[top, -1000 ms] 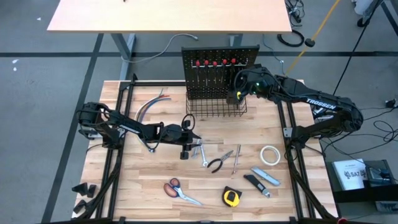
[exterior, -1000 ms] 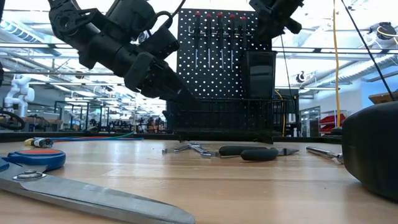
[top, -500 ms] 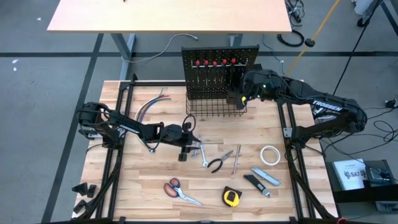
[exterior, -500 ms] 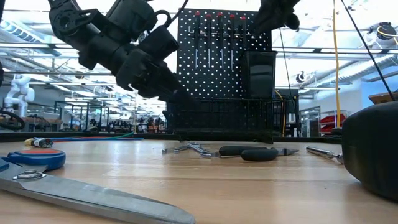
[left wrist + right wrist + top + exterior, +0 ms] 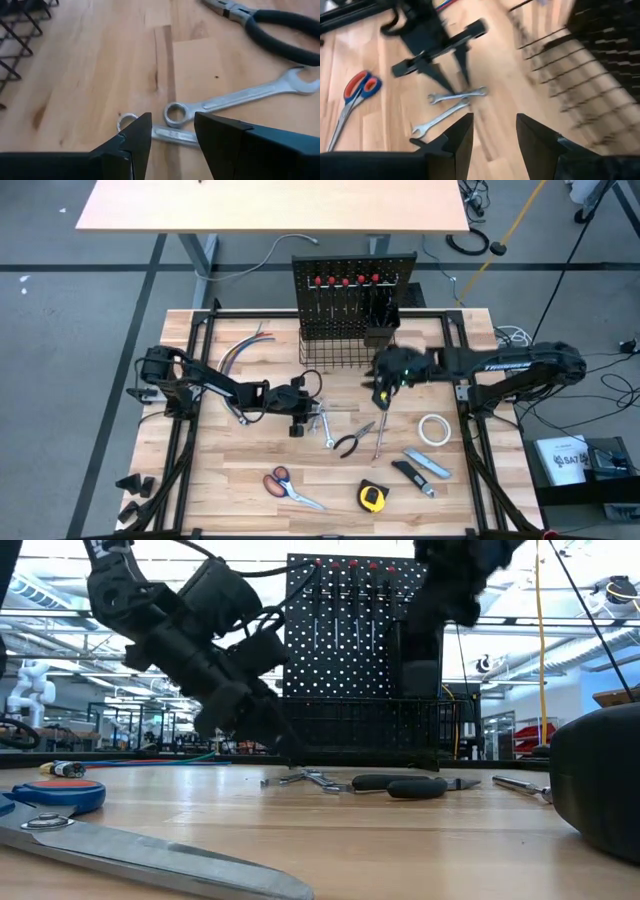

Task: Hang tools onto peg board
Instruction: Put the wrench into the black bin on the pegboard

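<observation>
I see the peg board point(image 5: 354, 298) standing upright at the far edge of the table point(image 5: 240, 490), beyond both pincers, with red-handled screwdrivers point(image 5: 346, 281) hung along its top row and a wire basket point(image 5: 345, 352) at its foot; my right gripper point(image 5: 381, 396) hangs above the table just in front of that basket, its fingers apart with nothing between them; my left gripper point(image 5: 297, 416) sits low over the wood to the other's left, its fingers point(image 5: 134, 135) likewise parted and empty, poised right over two crossed silver wrenches point(image 5: 220, 102), the ring end of one lying in line with the gap; whether the tips touch the metal I cannot tell; the black-handled pliers point(image 5: 351, 442) lie just past those wrenches, on the near side of the right gripper; a white tape roll point(image 5: 433, 430) rests off to that gripper's right; the orange-handled scissors point(image 5: 288, 486) and yellow tape measure point(image 5: 372, 497) sit near the table's front edge, well clear of both pincers.
</observation>
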